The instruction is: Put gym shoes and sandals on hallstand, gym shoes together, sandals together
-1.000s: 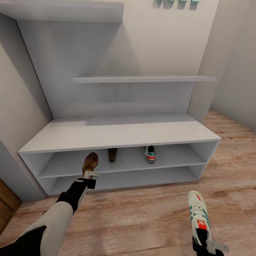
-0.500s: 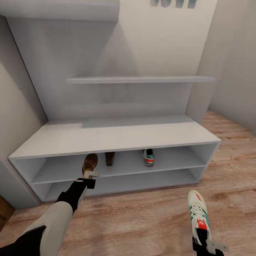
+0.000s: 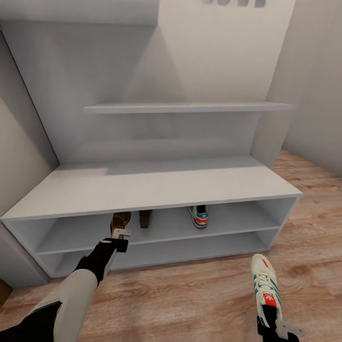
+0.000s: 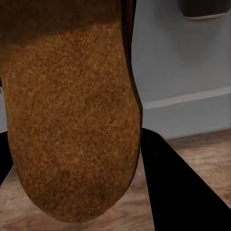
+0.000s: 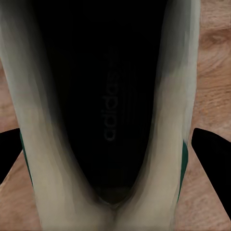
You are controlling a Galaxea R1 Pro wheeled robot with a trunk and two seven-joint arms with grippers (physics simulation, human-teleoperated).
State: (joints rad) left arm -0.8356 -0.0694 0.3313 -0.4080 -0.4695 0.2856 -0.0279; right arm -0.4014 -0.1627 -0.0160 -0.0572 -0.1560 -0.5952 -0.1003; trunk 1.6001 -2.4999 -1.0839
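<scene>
At the near edge of the hallstand (image 3: pixel 156 183), the left gripper (image 3: pixel 121 233) pinches the heel end of a brown sandal (image 3: pixel 120 221), toe pointing into the upper shelf tier; its tan sole sits right against the lens in the left wrist view (image 4: pixel 72 130). Whether that sandal rests on the shelf board I cannot tell. To its right, deeper in the same tier, stands the second sandal (image 3: pixel 145 218), close beside the first. Further right on that shelf, well apart from the sandals, sits one gym shoe (image 3: pixel 199 216).

Near right, the right gripper (image 3: pixel 278 327) is clamped on the heel of the other gym shoe (image 3: pixel 266 287), carried above the corridor floor (image 3: pixel 190 299); the right wrist view looks down into its dark insole (image 5: pixel 110 110) (fingers dark at the frame edges).

Count: two sandals, two gym shoes, all four accounted for.

Progress, as I judge it: two shoes placed, one sandal nearly delivered, one sneaker in hand. Left: release the sandal, then set the carried sneaker next to its mate on the right.
</scene>
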